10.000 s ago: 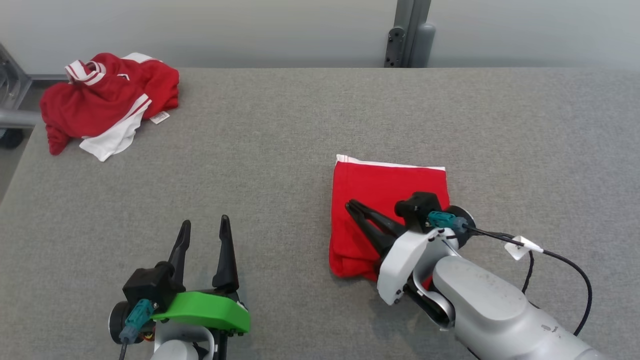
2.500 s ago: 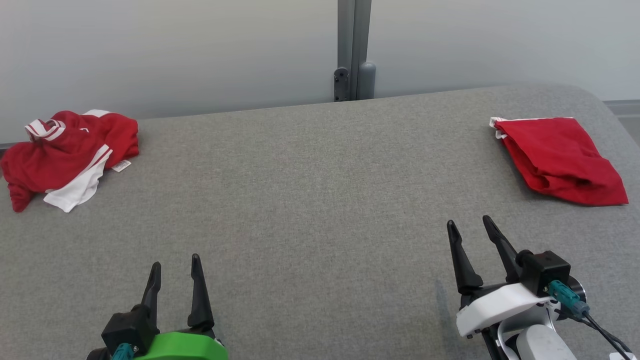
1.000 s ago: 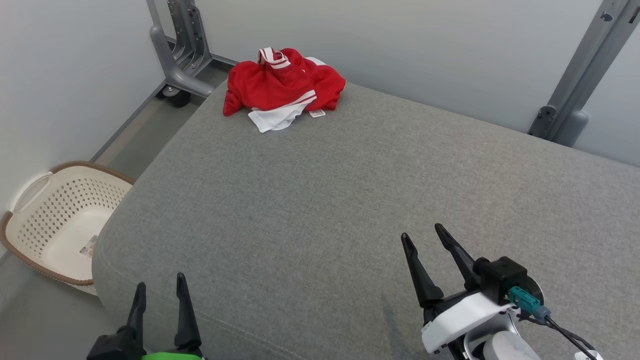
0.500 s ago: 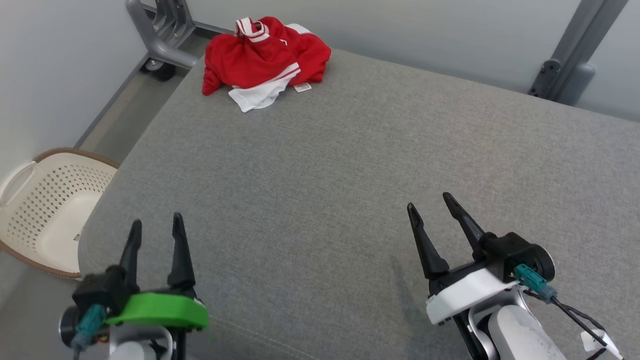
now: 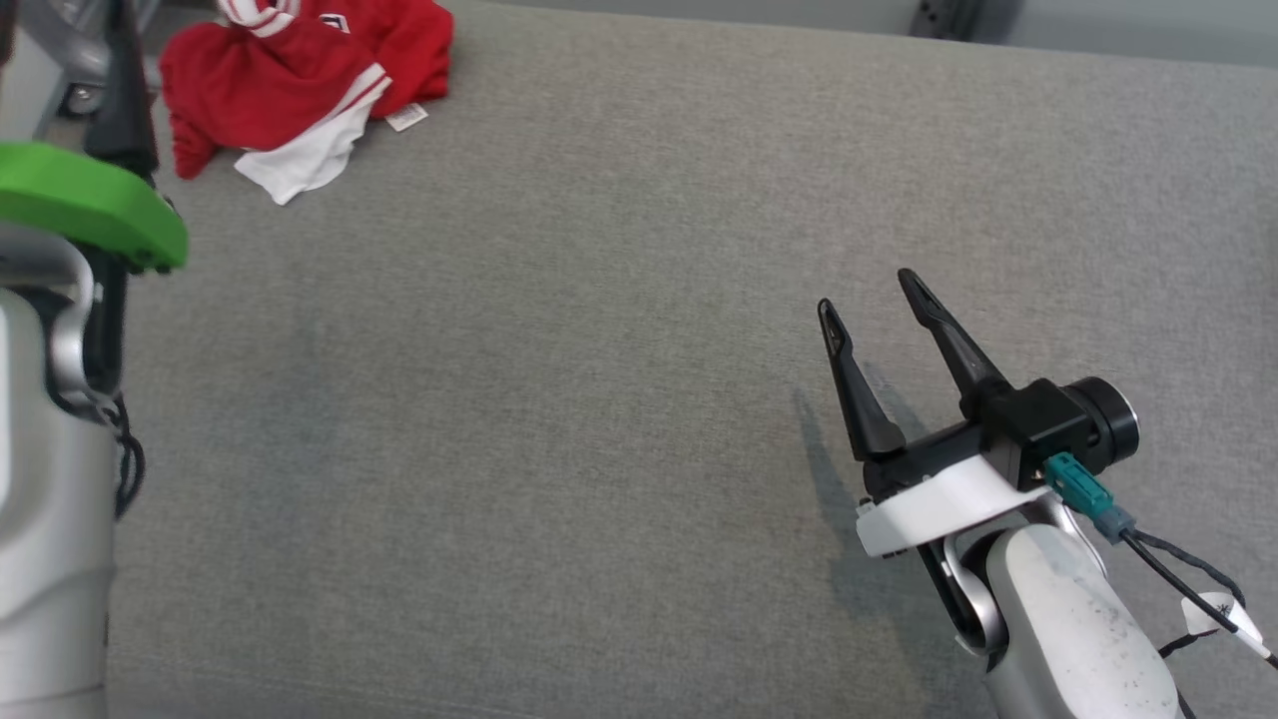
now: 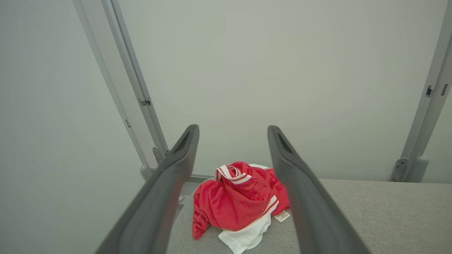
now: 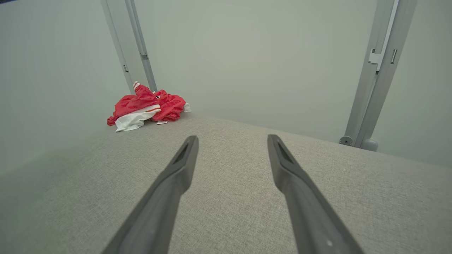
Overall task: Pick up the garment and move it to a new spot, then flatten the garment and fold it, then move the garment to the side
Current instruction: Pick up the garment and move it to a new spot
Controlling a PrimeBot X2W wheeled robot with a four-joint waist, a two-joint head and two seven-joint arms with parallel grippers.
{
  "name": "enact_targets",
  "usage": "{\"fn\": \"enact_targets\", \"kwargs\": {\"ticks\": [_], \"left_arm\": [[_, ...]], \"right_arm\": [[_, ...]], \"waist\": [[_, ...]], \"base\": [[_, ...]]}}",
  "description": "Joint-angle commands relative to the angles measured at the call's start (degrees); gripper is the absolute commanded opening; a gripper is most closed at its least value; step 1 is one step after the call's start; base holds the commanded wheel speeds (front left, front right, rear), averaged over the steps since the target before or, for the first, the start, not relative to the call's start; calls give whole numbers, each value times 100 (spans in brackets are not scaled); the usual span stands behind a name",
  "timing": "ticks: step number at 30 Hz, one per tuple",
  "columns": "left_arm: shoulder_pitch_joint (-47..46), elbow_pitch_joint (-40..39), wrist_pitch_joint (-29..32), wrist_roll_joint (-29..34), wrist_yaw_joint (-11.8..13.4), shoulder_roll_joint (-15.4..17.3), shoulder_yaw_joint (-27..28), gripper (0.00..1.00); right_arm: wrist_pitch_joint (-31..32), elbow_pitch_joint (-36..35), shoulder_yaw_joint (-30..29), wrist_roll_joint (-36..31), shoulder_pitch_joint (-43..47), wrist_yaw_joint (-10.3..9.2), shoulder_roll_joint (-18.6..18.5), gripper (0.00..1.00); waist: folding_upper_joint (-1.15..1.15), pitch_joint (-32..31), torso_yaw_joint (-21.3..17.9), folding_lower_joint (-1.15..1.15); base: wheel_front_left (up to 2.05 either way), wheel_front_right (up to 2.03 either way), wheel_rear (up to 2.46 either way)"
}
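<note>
Since the crumpled red sports shirt with white panels and a striped collar (image 5: 290, 85) lies heaped in the upper left of the head view, on a corner of the grey fabric-covered desk (image 5: 599, 300), we judge it light, soft and limp, sure to sag and unfurl when lifted. We would pinch a raised fold near the collar, not the loose white hem. Our left claw (image 6: 231, 130) stands spread and empty, aimed at the heap. Our right claw (image 5: 867, 292), at the lower right, is likewise apart and empty, well away from the shirt. A small white care tag (image 5: 406, 117) pokes out at the shirt's edge, its print too small to read.
</note>
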Motion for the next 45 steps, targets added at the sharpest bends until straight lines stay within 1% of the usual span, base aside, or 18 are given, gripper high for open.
{"fn": "enact_targets", "kwargs": {"ticks": [1, 2, 5, 8, 11, 14, 19, 26, 27, 28, 29, 30, 31, 35, 38, 40, 45], "left_arm": [[-290, 247, 188, -75, -67, 75, 33, 100], [-508, 385, 309, -130, -159, 154, 24, 100], [-1035, 975, 695, -233, -194, 392, 141, 100], [-1413, 1476, 973, -300, -160, 531, 205, 100], [-1681, 1842, 1128, -301, -105, 661, 231, 100], [-1801, 2148, 1175, -336, -72, 698, 253, 100], [-1820, 2656, 1124, -308, 105, 779, 292, 100], [-1828, 3100, 808, -176, 364, 972, 314, 100], [-1817, 3150, 726, -98, 419, 1018, 280, 76], [-1797, 3200, 645, -65, 440, 1050, 254, 42], [-1781, 3263, 582, -87, 453, 1058, 263, 27], [-1773, 3309, 517, -111, 458, 1065, 282, 5], [-1764, 3354, 441, -117, 438, 1084, 285, 0], [-1786, 3528, 89, -89, 384, 1116, 254, 0], [-1879, 3692, -112, -98, 286, 1150, 223, 0], [-1965, 3769, -217, -88, 200, 1170, 188, 0], [-2203, 3939, -455, -70, -109, 1150, 41, 0]], "right_arm": [[12, -82, -38, -67, -97, -5, -39, 100], [27, -147, -43, -113, -122, -5, -49, 100], [30, -423, -78, -122, -186, -5, -29, 100], [41, -733, -87, -156, -242, -4, -11, 100], [66, -1056, -67, -195, -341, -4, 7, 100], [87, -1294, -87, -277, -373, -5, 11, 100], [141, -1688, -87, -379, -305, -5, 16, 100], [180, -1954, -28, -412, -224, -5, 22, 100], [181, -1967, -28, -418, -219, -5, 23, 100], [180, -1975, -20, -422, -214, -5, 24, 100], [178, -1976, -15, -419, -208, -5, 24, 100], [177, -1979, -8, -419, -206, -5, 25, 100], [175, -1983, -1, -416, -211, -4, 25, 100], [159, -1964, -38, -432, -206, -5, 25, 100], [143, -1898, -54, -425, -174, -5, 28, 100], [126, -1851, -55, -398, -156, -5, 27, 100], [62, -1652, -32, -296, -85, -5, 30, 100]], "waist": [[0, 829, -841, -1], [0, 932, -938, -1], [0, 1207, -1187, -1], [0, 1470, -1407, -1], [0, 1746, -1571, -1], [0, 1904, -1656, -1], [0, 2044, -1714, -1], [0, 2107, -1718, -1], [0, 2106, -1714, -1], [0, 2101, -1713, -1], [0, 2095, -1713, -1], [0, 2090, -1714, -1], [0, 2083, -1718, -1], [0, 2045, -1697, -1], [0, 1924, -1668, -1], [0, 1805, -1649, -1], [0, 1333, -1598, -1]], "base": [[0, 0, 0], [0, 0, 0], [0, 0, 0], [0, 0, 0], [0, 0, 0], [0, 0, 0], [0, 0, 0], [0, 0, 0], [0, 0, 0], [0, 0, 0], [0, 0, 0], [0, 0, 0], [0, 0, 0], [0, 0, 0], [0, 0, 0], [0, 0, 0], [0, 0, 0]]}}
